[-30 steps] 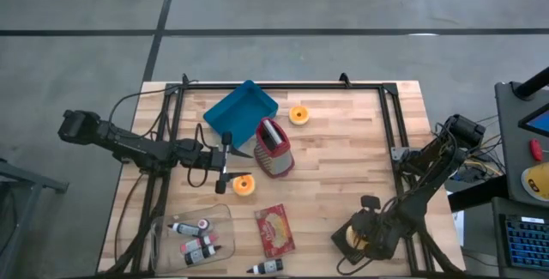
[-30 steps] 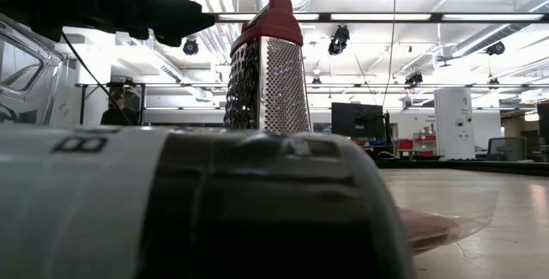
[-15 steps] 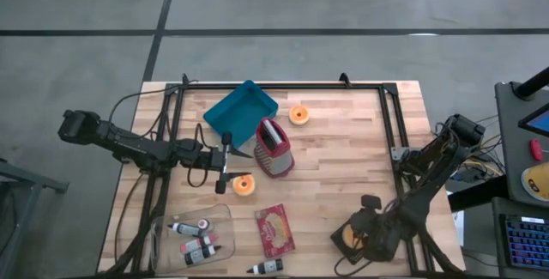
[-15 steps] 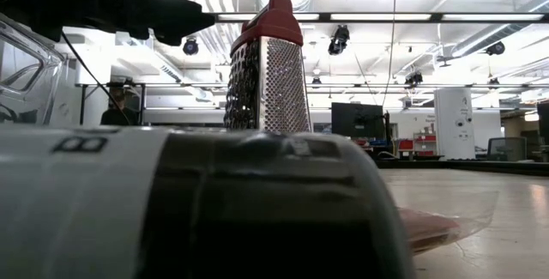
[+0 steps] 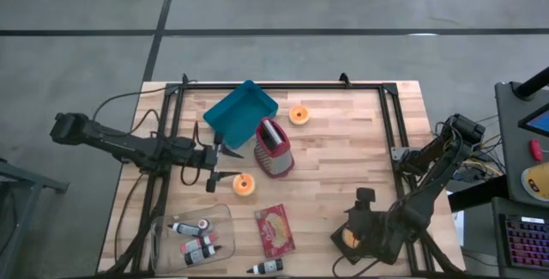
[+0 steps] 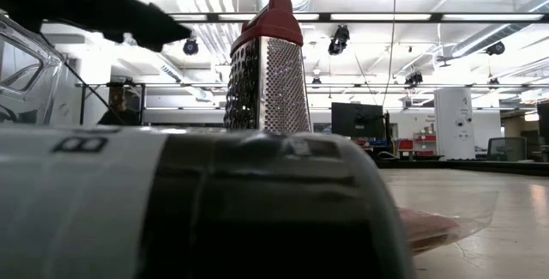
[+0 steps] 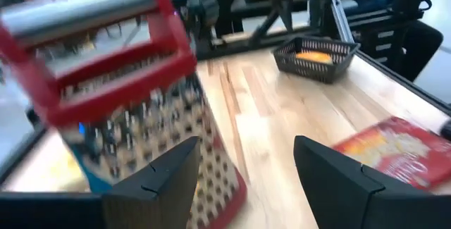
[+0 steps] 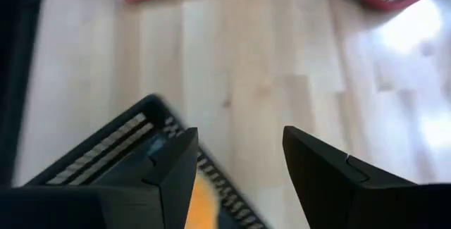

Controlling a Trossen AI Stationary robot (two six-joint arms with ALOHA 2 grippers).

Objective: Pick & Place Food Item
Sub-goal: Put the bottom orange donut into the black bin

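While the left pincer (image 5: 225, 164) hovers at left of centre in the overhead frame, its two fingers stand apart with nothing between them. An orange food piece (image 5: 244, 184) lies on the wooden bench (image 5: 343, 159) just to the lower right of that pincer, apart from it. A red-topped metal grater (image 5: 274, 148) stands upright near the middle of the frame, beside a blue tray (image 5: 240, 107) toward the upper left. A second orange food piece (image 5: 298, 114) rests to the right of the tray, near the upper middle.

At lower right of the overhead frame the right pincer (image 5: 353, 238) hangs over a black mesh basket (image 5: 342, 232), which holds a third orange item (image 5: 349, 239). The right wrist view shows that pincer's fingers (image 8: 173, 169) spread and empty above the basket rim (image 8: 113, 144).

A red snack packet (image 5: 275, 230) lies flat at lower centre. A clear container (image 5: 193, 232) with small bottles sits at lower left, and one further bottle (image 5: 265, 268) lies at the bench's lower edge.

The low view is filled by that bottle (image 6: 197, 202) in the foreground, with the grater (image 6: 268, 69) upright behind it.
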